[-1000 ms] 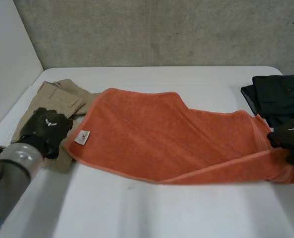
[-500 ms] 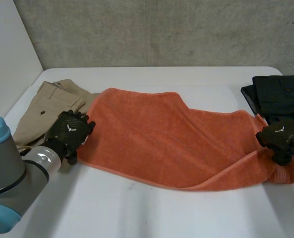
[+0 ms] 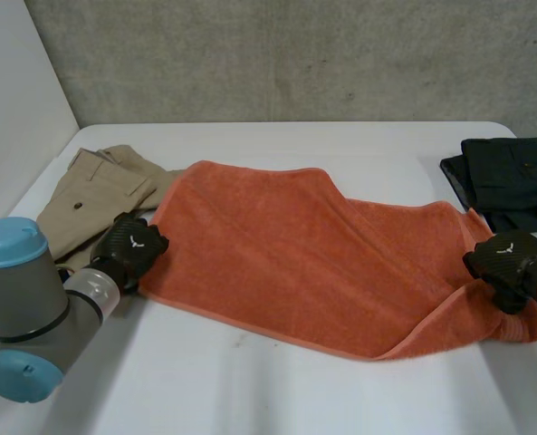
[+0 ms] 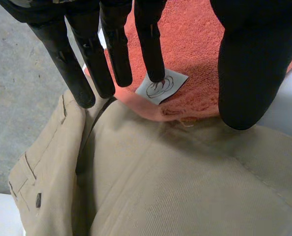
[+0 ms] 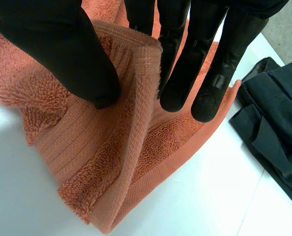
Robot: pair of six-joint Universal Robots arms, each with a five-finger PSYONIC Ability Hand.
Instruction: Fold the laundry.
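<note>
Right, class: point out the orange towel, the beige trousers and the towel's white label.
orange towel (image 3: 286, 245), head view, middle of its upper layer.
beige trousers (image 4: 185, 187), left wrist view, broad cloth panel.
white label (image 4: 163, 89), left wrist view, its printed logo.

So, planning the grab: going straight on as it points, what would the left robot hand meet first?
Probably the orange towel, its labelled corner lying just past the left robot hand; depth is unclear.

Plain orange terry towel (image 3: 313, 254), with a ribbed band of the same orange at its 3 o'clock end and a small white label (image 4: 160, 88) bearing a dark circular logo. Plain beige trousers (image 3: 91, 190) at 9 o'clock. Dark charcoal garment (image 3: 508, 177) at 2 o'clock. White tabletop (image 3: 250, 390). Black left hand (image 3: 134, 248) and right hand (image 3: 503, 258). Speckled grey wall (image 3: 295, 54).
</note>
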